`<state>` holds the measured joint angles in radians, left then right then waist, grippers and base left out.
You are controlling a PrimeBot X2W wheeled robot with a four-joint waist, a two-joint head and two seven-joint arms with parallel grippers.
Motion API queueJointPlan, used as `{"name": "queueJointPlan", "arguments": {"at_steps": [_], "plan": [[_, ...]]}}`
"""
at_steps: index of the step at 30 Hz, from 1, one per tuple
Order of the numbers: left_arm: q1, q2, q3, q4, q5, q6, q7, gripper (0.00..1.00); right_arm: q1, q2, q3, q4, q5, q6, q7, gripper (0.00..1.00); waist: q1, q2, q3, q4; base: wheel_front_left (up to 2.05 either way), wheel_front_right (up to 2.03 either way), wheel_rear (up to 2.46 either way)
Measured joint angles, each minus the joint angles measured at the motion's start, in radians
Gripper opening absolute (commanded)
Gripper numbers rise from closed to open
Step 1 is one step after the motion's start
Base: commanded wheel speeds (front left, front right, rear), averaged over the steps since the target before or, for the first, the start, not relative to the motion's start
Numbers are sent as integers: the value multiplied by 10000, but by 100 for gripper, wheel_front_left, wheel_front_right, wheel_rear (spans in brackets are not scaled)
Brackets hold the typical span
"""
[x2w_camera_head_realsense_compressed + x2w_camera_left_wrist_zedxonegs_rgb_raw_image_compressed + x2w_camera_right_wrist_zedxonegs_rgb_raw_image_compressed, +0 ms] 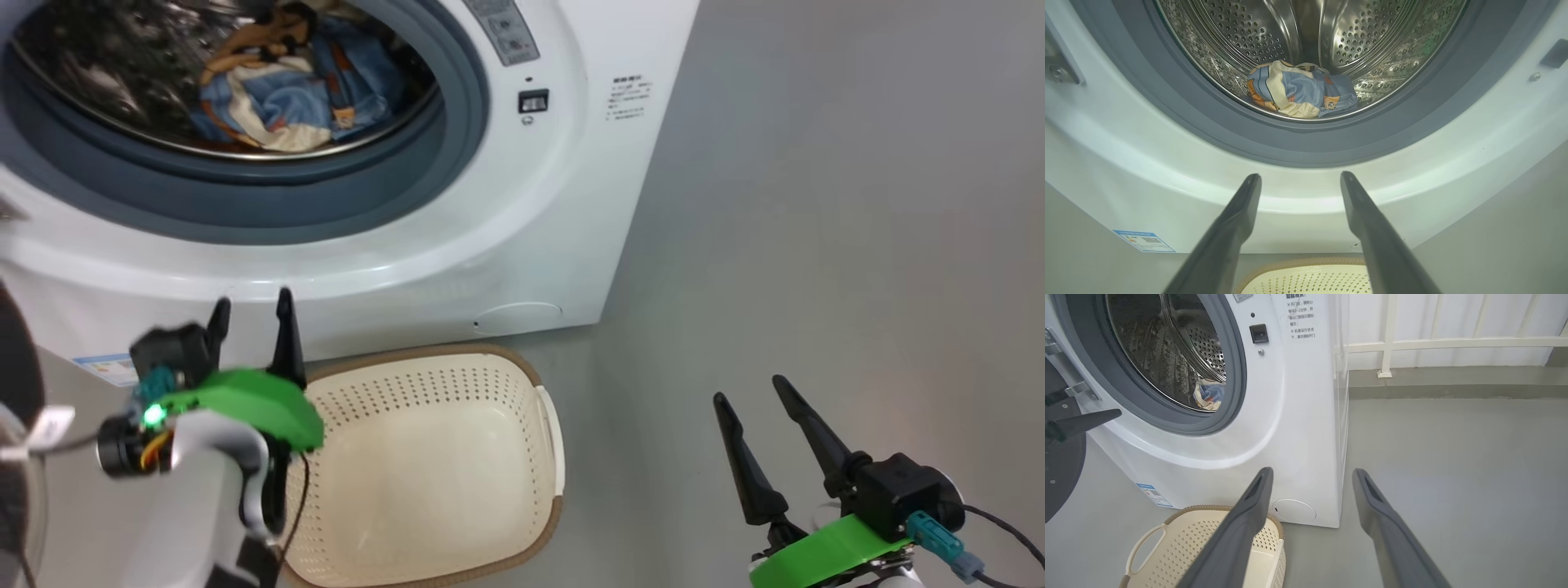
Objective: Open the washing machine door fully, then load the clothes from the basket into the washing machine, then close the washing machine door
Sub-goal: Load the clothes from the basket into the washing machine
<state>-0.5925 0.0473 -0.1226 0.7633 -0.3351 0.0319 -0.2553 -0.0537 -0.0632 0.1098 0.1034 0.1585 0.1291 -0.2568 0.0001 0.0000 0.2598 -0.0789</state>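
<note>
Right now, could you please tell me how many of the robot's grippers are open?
2. The left gripper is open over the left edge of the basket, pointing at the washing machine; the right gripper is open over the floor, right of the basket.

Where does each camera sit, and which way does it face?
Head view: on the head, looking down at the washing machine and basket; left gripper and right gripper show.
Left wrist view: on the left wrist, facing into the drum at the clothes; its own fingers show.
Right wrist view: on the right wrist, facing the machine's right front corner and floor; its own fingers show.
Shared: all three show the clothes and basket.
</note>
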Motion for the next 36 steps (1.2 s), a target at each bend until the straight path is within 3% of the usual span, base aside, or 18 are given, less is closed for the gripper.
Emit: {"name": "queueJointPlan", "arguments": {"at_steps": [8,20,36], "plan": [[2662,-56,224,-2403,59,75,0,100,406,-107,-303,-174,-59,0,0,100,0,0,-648,457,0,0,0],[5738,-81,627,-4826,222,353,0,100,1234,-238,-600,-391,-92,0,0,100,-1,1,-1665,782,0,0,0],[7600,-61,541,-6851,228,-27,0,100,2204,-240,-1099,-681,-328,0,0,100,-1,0,-2478,677,0,0,0]]}}
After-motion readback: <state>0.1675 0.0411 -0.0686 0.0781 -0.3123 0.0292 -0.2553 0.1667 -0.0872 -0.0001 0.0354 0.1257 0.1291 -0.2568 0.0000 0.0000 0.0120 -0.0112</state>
